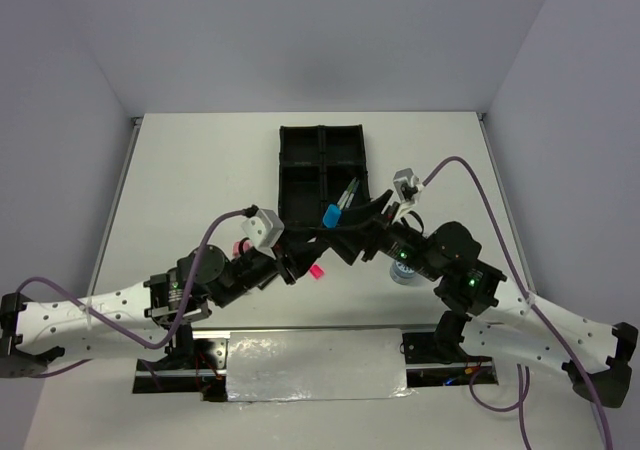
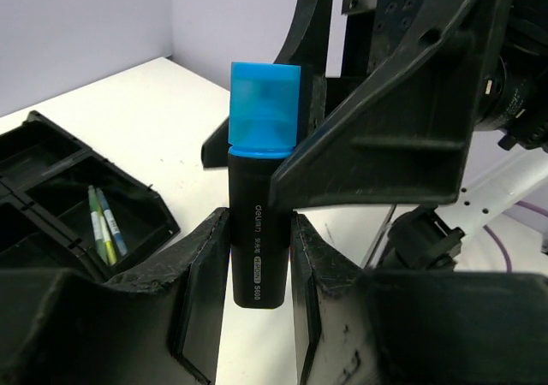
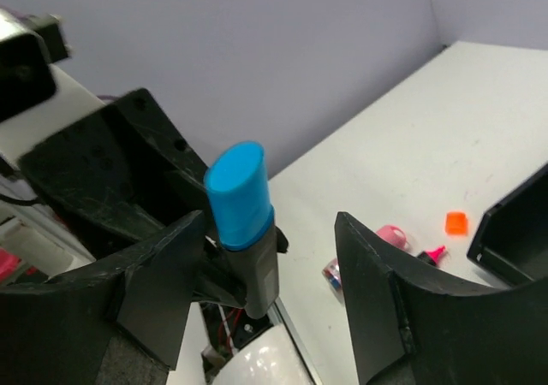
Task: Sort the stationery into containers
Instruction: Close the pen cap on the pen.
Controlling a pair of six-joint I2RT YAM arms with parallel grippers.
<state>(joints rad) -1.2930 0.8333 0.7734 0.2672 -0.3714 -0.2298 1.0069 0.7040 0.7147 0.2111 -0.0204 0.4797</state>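
Closest to the left wrist camera, the left gripper (image 2: 257, 241) is seen clamped on the lower barrel of a black highlighter (image 2: 255, 188), which is held upright above the table (image 1: 200, 160) with its blue cap (image 2: 264, 107) at twelve o'clock. White writing is printed down the barrel: "deli", then "S600" below a small filled label; the tiny characters between them cannot be read. The right gripper (image 3: 267, 231) is set around the cap end with its jaws well apart, a clear gap being left at three o'clock, so nothing is grasped by it. In the top view, the black four-compartment tray (image 1: 290, 170) is found at twelve o'clock from the cap, a small pink piece (image 1: 316, 270) at six o'clock and a blue-white roll (image 1: 402, 273) at four o'clock. Two thin pens (image 2: 103, 227) are seen lying in one tray compartment.
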